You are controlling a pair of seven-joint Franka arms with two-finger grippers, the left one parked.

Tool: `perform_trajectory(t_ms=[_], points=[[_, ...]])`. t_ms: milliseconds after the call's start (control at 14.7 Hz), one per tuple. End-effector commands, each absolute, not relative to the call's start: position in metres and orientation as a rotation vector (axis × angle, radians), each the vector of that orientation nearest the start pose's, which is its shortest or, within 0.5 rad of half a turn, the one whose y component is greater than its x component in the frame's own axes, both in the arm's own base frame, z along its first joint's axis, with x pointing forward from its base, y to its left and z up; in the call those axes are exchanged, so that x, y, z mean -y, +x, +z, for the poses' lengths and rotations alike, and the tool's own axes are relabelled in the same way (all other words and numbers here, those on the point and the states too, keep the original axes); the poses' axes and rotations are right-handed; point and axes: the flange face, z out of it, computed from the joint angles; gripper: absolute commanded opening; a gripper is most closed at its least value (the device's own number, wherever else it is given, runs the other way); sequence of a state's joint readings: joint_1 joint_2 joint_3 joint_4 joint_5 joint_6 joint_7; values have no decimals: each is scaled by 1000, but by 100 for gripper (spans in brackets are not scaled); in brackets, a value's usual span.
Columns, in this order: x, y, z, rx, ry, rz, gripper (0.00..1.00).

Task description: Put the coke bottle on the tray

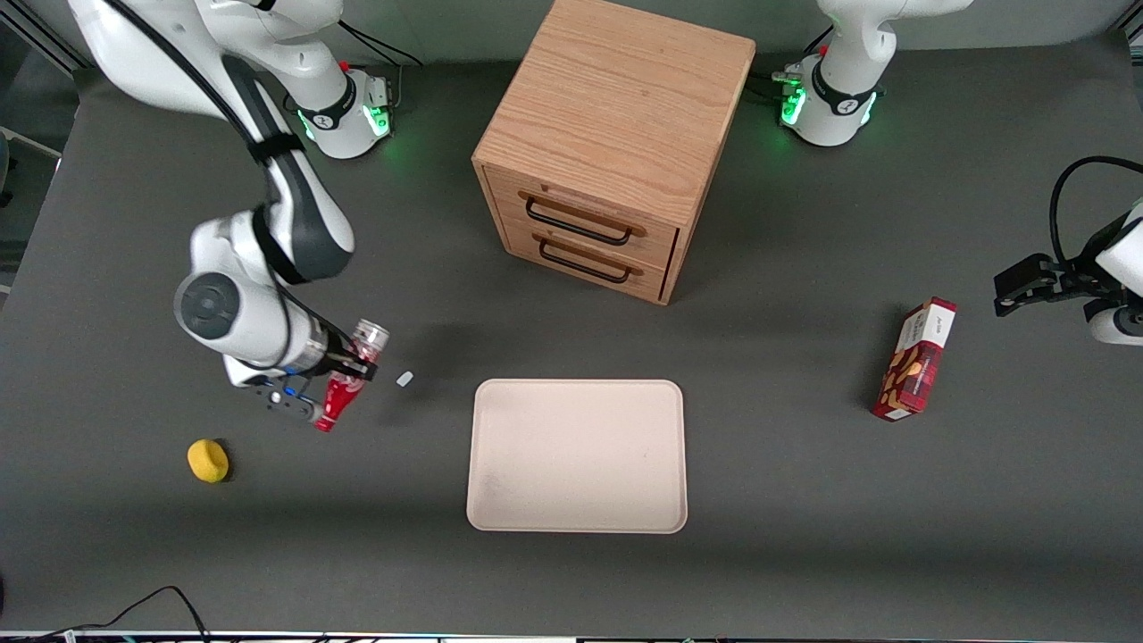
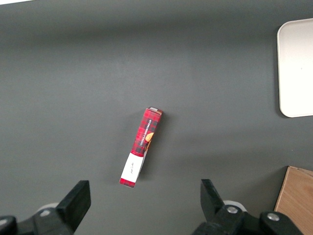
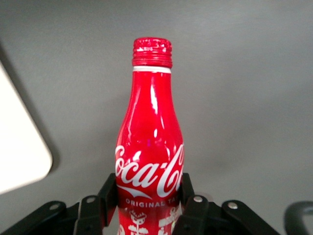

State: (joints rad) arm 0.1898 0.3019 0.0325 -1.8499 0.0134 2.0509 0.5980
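My right gripper [image 1: 351, 365] is shut on the coke bottle [image 1: 346, 386], a slim red bottle with white script. It holds the bottle tilted above the table, neck pointing toward the front camera and silver-grey end away from it. In the right wrist view the black fingers [image 3: 108, 193] clamp the bottle's [image 3: 149, 147] body on both sides. The cream-white tray [image 1: 577, 455] lies flat on the table, apart from the bottle, toward the parked arm's end. A rounded corner of the tray shows in the right wrist view [image 3: 19, 156] and an edge in the left wrist view [image 2: 296, 68].
A wooden two-drawer cabinet [image 1: 607, 143] stands farther from the camera than the tray. A yellow object [image 1: 208, 461] lies nearer the camera than the gripper. A small white scrap [image 1: 404, 379] lies beside the bottle. A red snack box [image 1: 915, 359] lies toward the parked arm's end.
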Motion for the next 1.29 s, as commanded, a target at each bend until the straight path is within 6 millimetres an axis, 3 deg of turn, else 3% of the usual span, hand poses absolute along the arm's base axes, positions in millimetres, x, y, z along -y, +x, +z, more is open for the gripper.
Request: perform_trajectory(t_ms=[0, 272, 476, 816, 1020, 1224], points=[[-126, 597, 434, -562, -3109, 166, 0], [-128, 610, 511, -483, -3114, 153, 0], [-147, 640, 510, -471, -3100, 106, 0], [-249, 682, 451, -339, -3137, 143, 0], [-286, 688, 421, -347, -3168, 106, 0], [-329, 687, 370, -305, -3213, 28, 0]])
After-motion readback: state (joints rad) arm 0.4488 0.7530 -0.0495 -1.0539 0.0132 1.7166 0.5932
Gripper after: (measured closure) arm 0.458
